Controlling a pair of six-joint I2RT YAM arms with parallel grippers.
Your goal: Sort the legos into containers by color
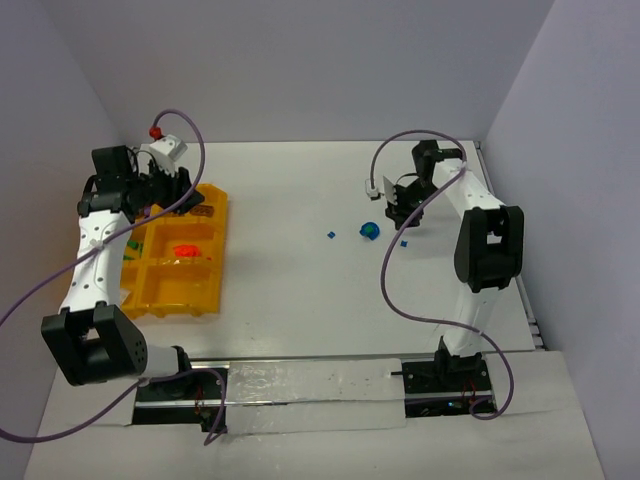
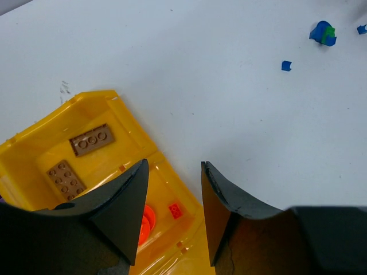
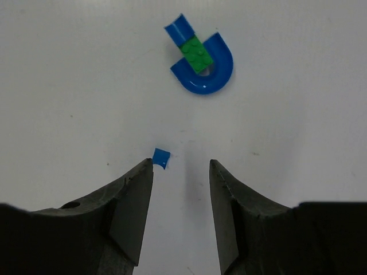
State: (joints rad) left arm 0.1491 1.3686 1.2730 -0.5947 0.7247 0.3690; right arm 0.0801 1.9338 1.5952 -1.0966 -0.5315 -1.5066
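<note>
While the tiny blue plastic brick (image 3: 161, 158) lies loose on the white surface (image 3: 69, 86), neither end effector has hold of anything.

It sits just off one fingertip of the right end effector (image 3: 180, 166), at the edge of the gap rather than centred; the jaws stand apart with nothing between them. Judged light, rigid and slick-sided, it is apt to skid or flip if nudged, so take it across two flat opposite faces, jaws centred. Near it lies a blue U-shaped plastic piece (image 3: 223, 69) with a green studded brick (image 3: 196, 54) across it. Well apart, the left end effector (image 2: 175, 163) hangs spread and empty over the yellow-orange plastic organizer tray (image 2: 132, 123), which holds brown plates (image 2: 92, 140) and orange-red pieces (image 2: 176, 210).
</note>
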